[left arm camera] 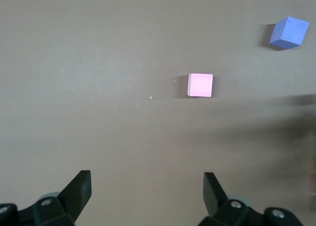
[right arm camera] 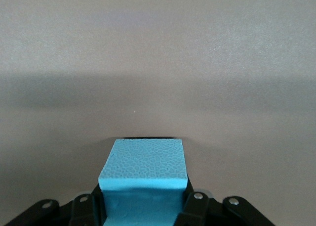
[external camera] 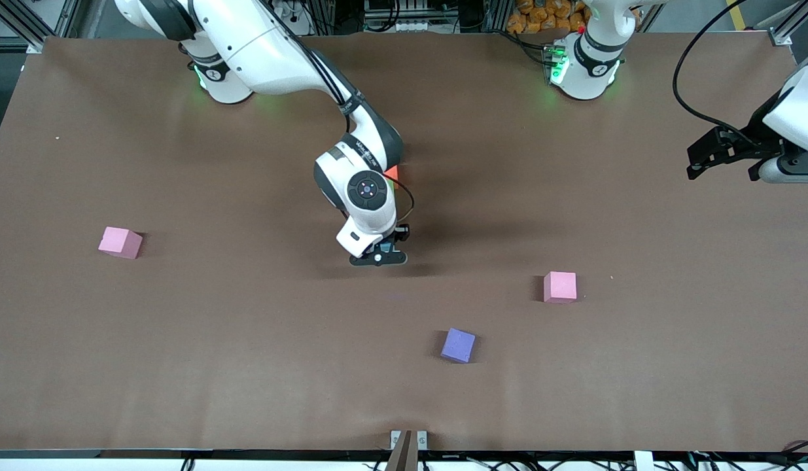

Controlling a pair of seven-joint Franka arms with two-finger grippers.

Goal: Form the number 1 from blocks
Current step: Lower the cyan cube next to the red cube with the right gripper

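A: What is the right tool doing?

B: It hangs low over the middle of the brown paper-covered worktop, pointing down. Its wrist view shows its two fingers clamped on a light blue matte foam cube, one finger against each side face. Whether the cube touches the worktop, I cannot tell.

A: And the left tool?

B: The left arm waits at its own end of the worktop. Its tool is up in the air there, the black fingers spread wide apart with nothing between them.

A: Where are the other blocks?

B: A purple foam cube sits nearest the front camera, turned at an angle. A pink foam cube lies a little farther from the camera, toward the left arm's end. Both show in the left wrist view, the pink cube and the purple cube apart from each other. A second pink foam cube lies well apart from them, toward the right arm's end.

A: Anything else?

B: A sliver of orange-red foam with a hint of green shows beside the right arm's wrist, mostly hidden by it.
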